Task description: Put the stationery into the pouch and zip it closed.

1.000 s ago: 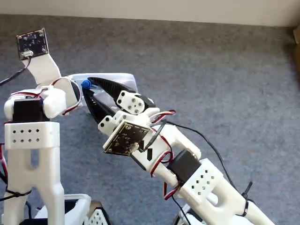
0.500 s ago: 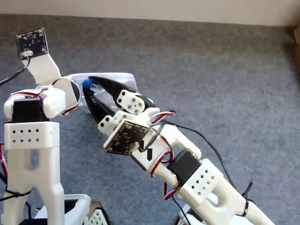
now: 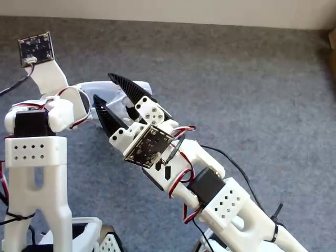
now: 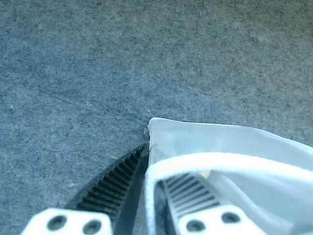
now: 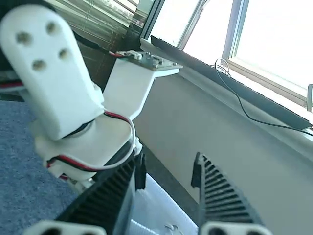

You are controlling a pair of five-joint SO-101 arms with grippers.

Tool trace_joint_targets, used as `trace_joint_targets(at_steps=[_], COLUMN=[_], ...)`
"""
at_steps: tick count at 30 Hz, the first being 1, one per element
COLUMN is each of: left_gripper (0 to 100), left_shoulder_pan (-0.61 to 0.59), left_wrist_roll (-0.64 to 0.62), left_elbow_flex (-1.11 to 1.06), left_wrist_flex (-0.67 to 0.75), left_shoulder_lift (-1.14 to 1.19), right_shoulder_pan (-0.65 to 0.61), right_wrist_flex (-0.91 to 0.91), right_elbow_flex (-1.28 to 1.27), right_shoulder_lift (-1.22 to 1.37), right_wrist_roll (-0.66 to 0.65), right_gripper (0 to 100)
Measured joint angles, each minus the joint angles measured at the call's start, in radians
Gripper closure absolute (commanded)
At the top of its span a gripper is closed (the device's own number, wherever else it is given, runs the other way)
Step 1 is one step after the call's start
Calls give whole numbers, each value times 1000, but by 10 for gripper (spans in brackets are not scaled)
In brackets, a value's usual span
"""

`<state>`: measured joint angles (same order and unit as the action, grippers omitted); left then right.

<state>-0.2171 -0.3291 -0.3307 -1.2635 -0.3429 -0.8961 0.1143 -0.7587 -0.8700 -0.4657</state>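
The left gripper (image 4: 152, 161) pinches a corner of the clear pouch (image 4: 230, 142), likely to keep it steady on the gray carpet (image 4: 98, 58). The right gripper (image 3: 104, 87) hangs open just over it, maybe ready for the zip.

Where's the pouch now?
High view: the translucent white pouch lies on grey carpet, its edge in the left gripper, beneath the open right gripper.
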Motion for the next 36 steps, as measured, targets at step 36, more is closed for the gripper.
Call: trace_joint_targets(at_steps=[36], left_gripper=[992], left_shoulder_pan=[0], left_wrist_roll=[0], left_elbow_flex=[0], left_wrist_flex=[0], left_shoulder_lift=[0], right_shoulder_pan=[28], right_wrist_flex=[201], right_elbow_flex=[-173], right_shoulder_lift=[-519], right_wrist_roll=[293], right_gripper=[850])
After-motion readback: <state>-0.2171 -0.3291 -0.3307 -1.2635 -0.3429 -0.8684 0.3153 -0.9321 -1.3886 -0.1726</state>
